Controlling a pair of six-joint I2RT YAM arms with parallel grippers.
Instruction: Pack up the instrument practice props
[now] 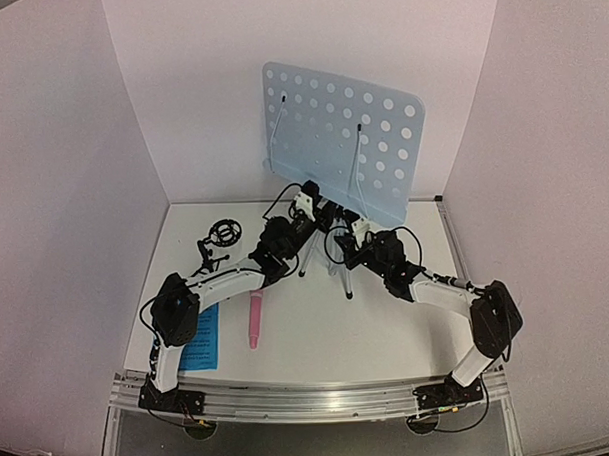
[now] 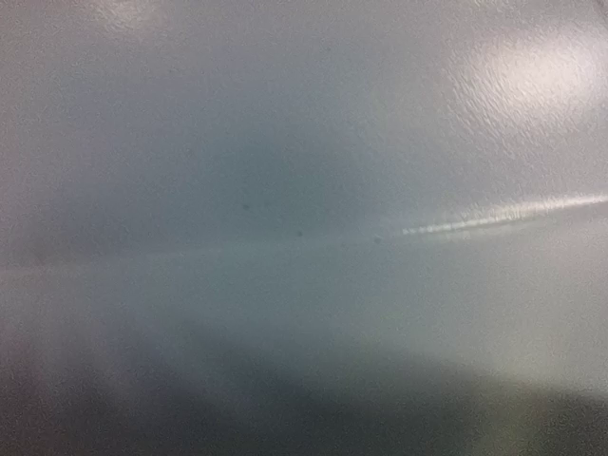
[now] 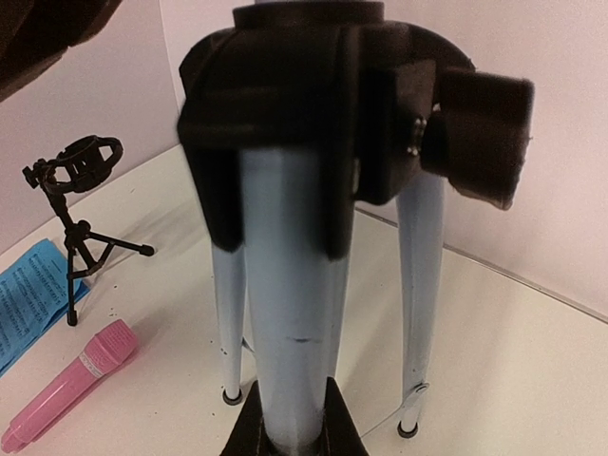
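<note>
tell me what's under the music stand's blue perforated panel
Its black hub and silver tripod legs, the right gripper clamped on the nearest one. From above, the left arm and right arm cover where pole meets panel.

The music stand (image 1: pixel 341 137) has a pale-blue perforated panel, smooth painted sheet with a soft sheen. Its tripod legs (image 3: pixel 285 313) are glossy silvery metal tube, joined by a matt black plastic collar (image 3: pixel 285 104). The pink microphone (image 3: pixel 71 385) is smooth plastic with a finely textured head. The blue pages (image 3: pixel 33 294) are matt printed paper. The small mic stand (image 3: pixel 76 209) is matt black. The white worktop (image 1: pixel 388 315) looks smooth and matt.
</note>
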